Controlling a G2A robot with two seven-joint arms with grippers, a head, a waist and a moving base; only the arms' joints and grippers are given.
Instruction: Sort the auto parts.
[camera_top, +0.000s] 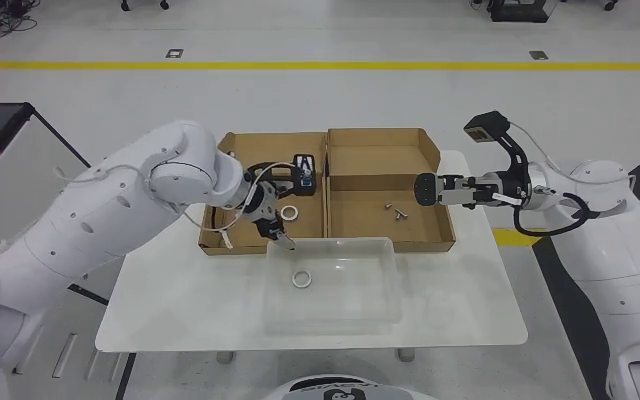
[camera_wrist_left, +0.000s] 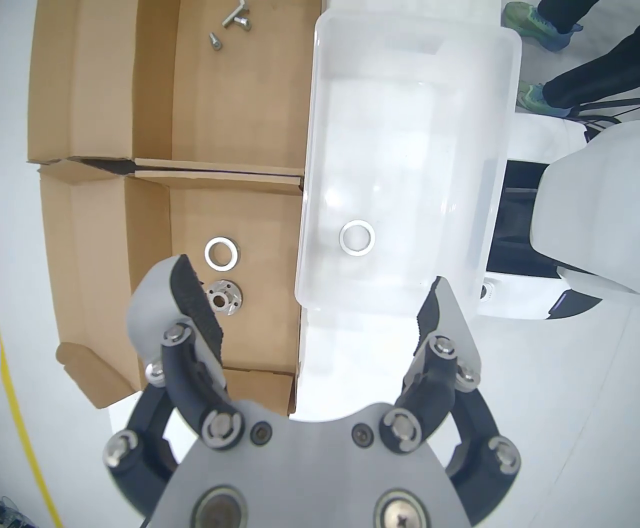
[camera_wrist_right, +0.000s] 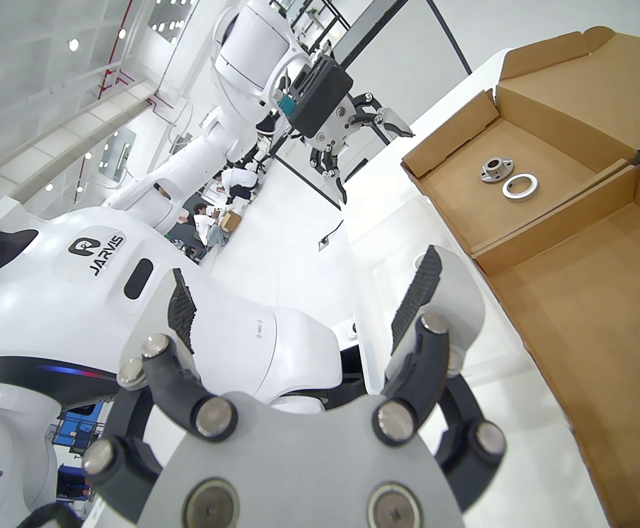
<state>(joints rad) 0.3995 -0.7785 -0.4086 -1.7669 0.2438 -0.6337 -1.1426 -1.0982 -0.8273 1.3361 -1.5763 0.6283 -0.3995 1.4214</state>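
Now left pincer and right pincer both gape empty. Ring lies flat in tub; a shallow pinch could skid it away.

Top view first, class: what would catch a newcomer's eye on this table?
A clear bin at the table's front holds one silver ring. Behind it, one cardboard box holds another ring and a flanged hub, the neighbouring box small bolts. The left gripper hangs open near the bin's corner.
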